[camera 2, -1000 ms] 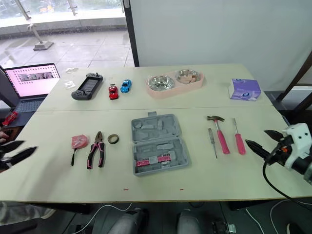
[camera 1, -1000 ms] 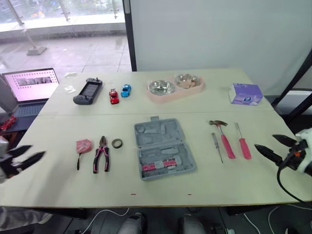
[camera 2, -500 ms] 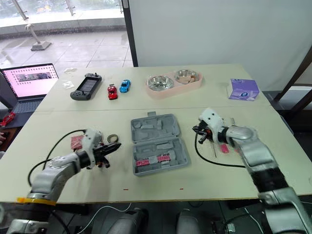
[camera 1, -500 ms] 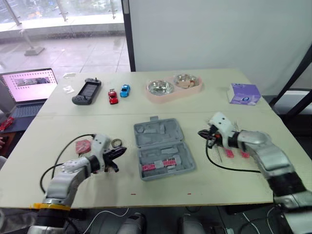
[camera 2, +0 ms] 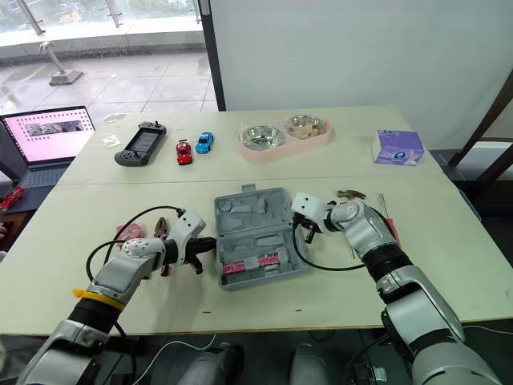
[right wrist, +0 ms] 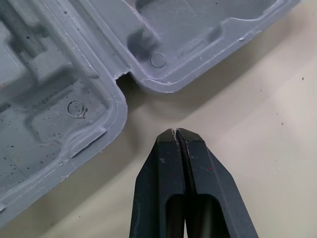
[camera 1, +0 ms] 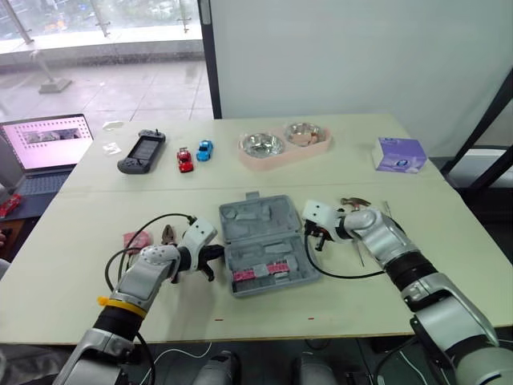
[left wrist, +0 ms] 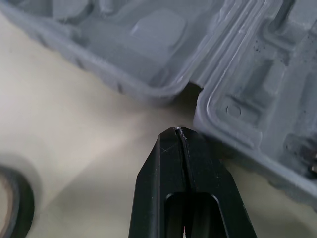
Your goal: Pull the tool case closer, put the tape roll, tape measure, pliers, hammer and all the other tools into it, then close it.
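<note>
Flanking open tool case at its hinge gaps, left pincer and right pincer each pressed together; probably stiff, light, slippery: hook the rims.

A: Bright, even daylight from the windows behind, outside's kinda blown out. Only soft shadows on the surface.
B: Yeah, darkest shadow's tucked under the tool case rim.

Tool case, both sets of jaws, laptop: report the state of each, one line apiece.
grey plastic tool case: open, lying flat, no loose tools inside yet.
black left jaws: shut, empty, tip by the case's hinge gap.
black right jaws: shut, empty, tip by the hinge gap on the opposite side.
dark laptop: lid open, screen lit pink.
</note>
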